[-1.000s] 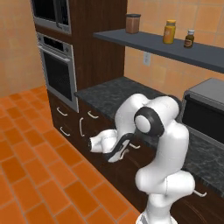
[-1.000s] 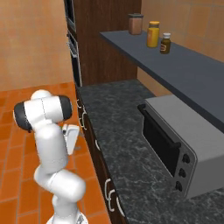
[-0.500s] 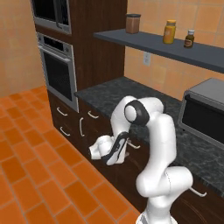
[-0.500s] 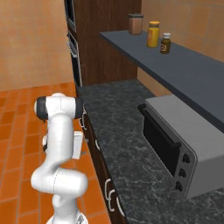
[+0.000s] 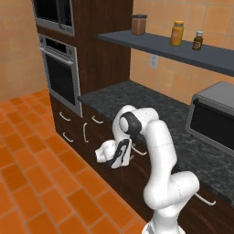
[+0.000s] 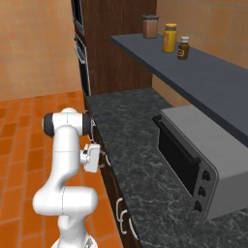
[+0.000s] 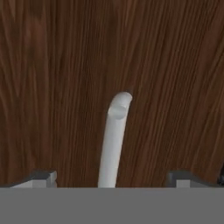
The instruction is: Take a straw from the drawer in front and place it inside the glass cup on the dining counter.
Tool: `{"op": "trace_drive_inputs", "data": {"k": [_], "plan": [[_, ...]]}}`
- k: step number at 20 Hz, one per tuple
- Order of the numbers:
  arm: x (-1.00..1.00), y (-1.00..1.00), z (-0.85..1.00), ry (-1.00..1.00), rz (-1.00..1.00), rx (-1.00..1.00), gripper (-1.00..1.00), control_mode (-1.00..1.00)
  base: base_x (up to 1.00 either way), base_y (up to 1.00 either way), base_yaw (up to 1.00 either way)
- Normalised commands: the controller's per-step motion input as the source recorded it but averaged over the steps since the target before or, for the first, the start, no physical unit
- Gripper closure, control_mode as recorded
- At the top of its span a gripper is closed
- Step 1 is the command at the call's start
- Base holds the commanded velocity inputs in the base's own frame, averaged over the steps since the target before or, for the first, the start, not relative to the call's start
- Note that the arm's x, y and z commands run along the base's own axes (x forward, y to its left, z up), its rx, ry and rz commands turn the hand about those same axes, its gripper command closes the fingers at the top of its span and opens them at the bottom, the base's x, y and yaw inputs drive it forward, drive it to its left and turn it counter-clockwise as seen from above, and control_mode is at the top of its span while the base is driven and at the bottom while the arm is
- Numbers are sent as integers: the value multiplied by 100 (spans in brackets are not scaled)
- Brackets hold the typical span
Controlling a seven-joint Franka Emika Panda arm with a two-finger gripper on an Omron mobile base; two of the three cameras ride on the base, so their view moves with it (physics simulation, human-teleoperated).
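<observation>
A: Left base view. Where is the wide dark brown wooden drawer (image 5: 137, 157)?

B: Under the front edge of the black speckled counter (image 5: 151, 112), its front closed flush with the cabinet face. Its curved silver bar handle (image 5: 139, 151) shows just right of the white arm's two-finger gripper (image 5: 126, 154).

A: Gripper state?

B: From this side I cannot tell; the hand sits right at the drawer front, at the handle's left end. Orange tile floor (image 5: 41, 183) lies open to the left and below.

A: Right base view?

B: The gripper (image 6: 100, 160) points at the cabinet face just below the counter's (image 6: 140, 160) front edge. A grey toaster oven (image 6: 193, 164) stands well back on the counter, apart from the hand.

A: Hand view?

B: Dark wood grain of the drawer (image 7: 65, 65) across the frame. The handle (image 7: 114, 140) rises from the bottom centre and bends in at its top. The fingertips (image 7: 41, 178) stand spread wide, one either side of the bar, neither touching it. Nothing is gripped.
</observation>
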Motion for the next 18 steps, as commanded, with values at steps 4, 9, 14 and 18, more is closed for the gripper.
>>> {"op": "trace_drive_inputs", "data": {"k": [4, 9, 14, 18], "plan": [[20, -29, -27, 0, 0, 4, -100, -100, 0, 0, 0], [0, -33, -17, -3, 0, 3, -100, -100, 0, 0, 0], [0, -16, -12, -1, 0, 2, 100, -100, 0, 0, 0], [-25, 6, 0, -8, 0, 2, 100, -100, 0, 0, 0]]}}
